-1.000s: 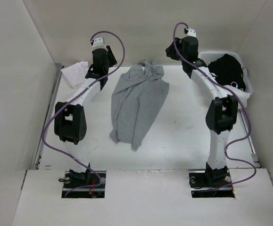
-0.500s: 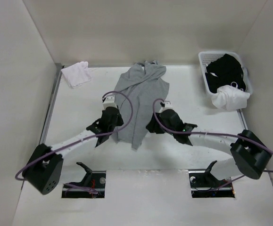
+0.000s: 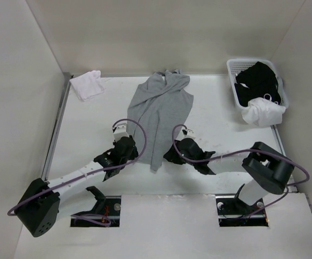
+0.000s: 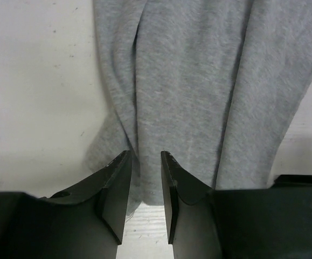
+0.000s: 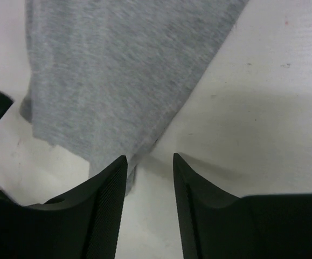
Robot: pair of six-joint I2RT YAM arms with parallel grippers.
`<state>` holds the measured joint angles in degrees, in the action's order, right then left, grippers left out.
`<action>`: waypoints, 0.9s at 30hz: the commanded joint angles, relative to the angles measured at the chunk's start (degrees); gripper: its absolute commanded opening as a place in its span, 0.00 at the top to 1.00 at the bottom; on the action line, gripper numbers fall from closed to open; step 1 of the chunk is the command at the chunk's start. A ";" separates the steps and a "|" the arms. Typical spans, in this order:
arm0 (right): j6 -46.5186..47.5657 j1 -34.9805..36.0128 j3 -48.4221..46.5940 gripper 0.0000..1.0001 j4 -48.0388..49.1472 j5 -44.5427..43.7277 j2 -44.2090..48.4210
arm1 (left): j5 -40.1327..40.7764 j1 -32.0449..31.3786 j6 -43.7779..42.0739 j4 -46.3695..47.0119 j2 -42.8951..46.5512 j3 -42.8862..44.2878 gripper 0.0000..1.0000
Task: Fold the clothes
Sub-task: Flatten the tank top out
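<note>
Left fingers [image 4: 115, 189] parted by a narrow gap, low over the near hem of the grey tank top [image 3: 158, 116]; no pinch visible. Right fingers [image 5: 107, 199] spread wider at the hem's right corner, holding nothing. Tank top lies mid-counter [image 3: 91, 124], its long axis running away from both arms toward the far wall. Both arms about equally near. Fabric narrowed by lengthwise creases, straps bunched at the far end.

Two arms of white tubular links [image 3: 80, 172] and bulky black joint housings [image 3: 266, 172], each trailing a looping purple cable [image 3: 129, 120] from a black base [image 3: 97, 205] and ending in a matte black, wedge-fingered tool: left tool [image 4: 146, 159], right tool [image 5: 150, 162], finely ribbed on its inner faces.
</note>
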<state>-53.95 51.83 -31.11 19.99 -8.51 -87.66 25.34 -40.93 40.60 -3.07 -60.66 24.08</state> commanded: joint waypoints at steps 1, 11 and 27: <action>-4.66 0.50 -2.02 0.62 6.55 1.04 -3.91 | 1.82 -0.42 2.47 -1.85 4.49 -1.31 0.73; -2.30 -8.45 4.55 1.00 8.68 0.69 9.22 | 1.11 -1.30 0.71 -5.54 4.33 0.53 0.67; 6.40 -25.43 8.18 0.96 -7.78 -2.74 23.16 | 0.24 0.63 -1.92 6.58 -12.01 5.19 0.66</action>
<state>-49.52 26.63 -22.33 11.94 -10.26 -62.81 25.63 -40.86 39.62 -2.33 -70.78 26.28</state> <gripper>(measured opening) 0.042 0.347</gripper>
